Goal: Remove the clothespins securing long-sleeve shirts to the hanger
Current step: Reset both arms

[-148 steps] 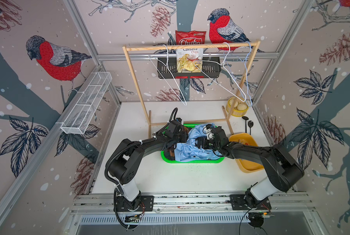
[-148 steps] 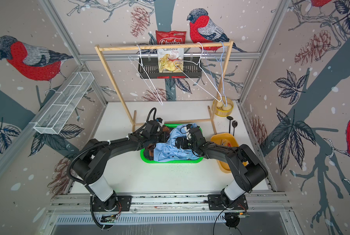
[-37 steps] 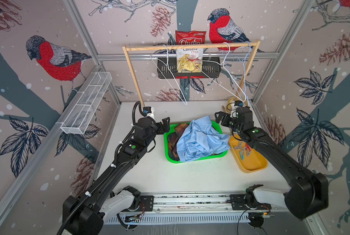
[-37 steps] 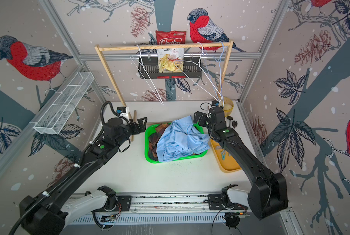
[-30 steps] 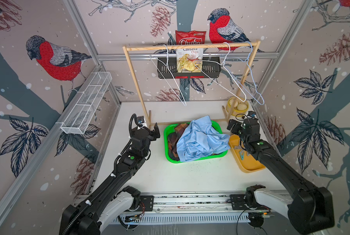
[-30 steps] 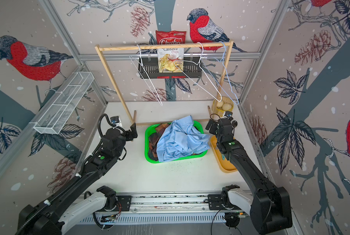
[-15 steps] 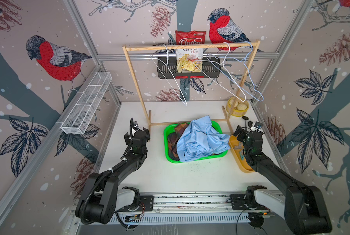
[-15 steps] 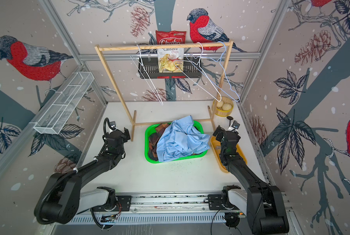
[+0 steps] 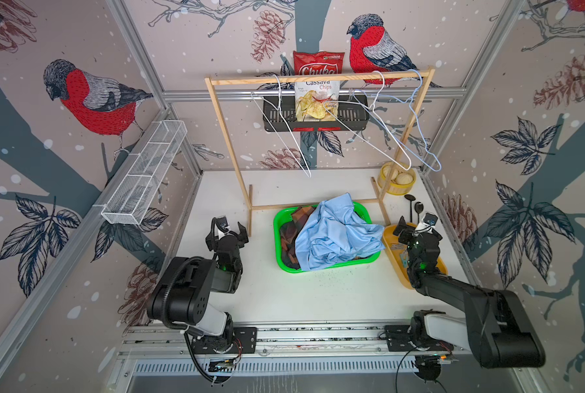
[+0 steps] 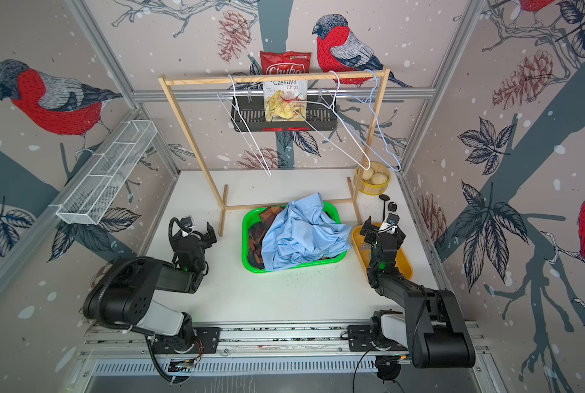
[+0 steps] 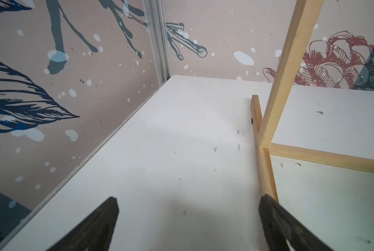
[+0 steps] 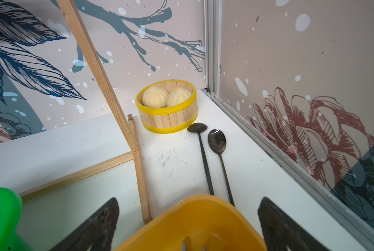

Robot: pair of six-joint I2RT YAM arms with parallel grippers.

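Observation:
The long-sleeve shirts lie heaped in a green basket (image 9: 277, 238). A light blue shirt (image 9: 335, 234) is on top and a dark plaid shirt (image 9: 289, 234) shows under it. Wire hangers (image 9: 389, 139) hang bare on the wooden rack (image 9: 318, 76). Small clothespins (image 9: 400, 253) lie in the yellow tray (image 9: 391, 238), mostly hidden by my right arm. My left gripper (image 9: 228, 229) stands open over bare table left of the basket, by the rack's foot (image 11: 266, 173). My right gripper (image 9: 417, 226) is open and empty above the tray's far end (image 12: 203, 217).
A bamboo steamer with two buns (image 12: 166, 106) and two dark spoons (image 12: 217, 141) sit at the back right corner. A chips bag (image 9: 316, 85) stands in a black wall basket (image 9: 352, 119). A wire mesh shelf (image 9: 144, 173) juts from the left wall.
Both arms have moved apart, leaving the grippers at either side of the basket. The shirts have shifted. The hangers have swung slightly.

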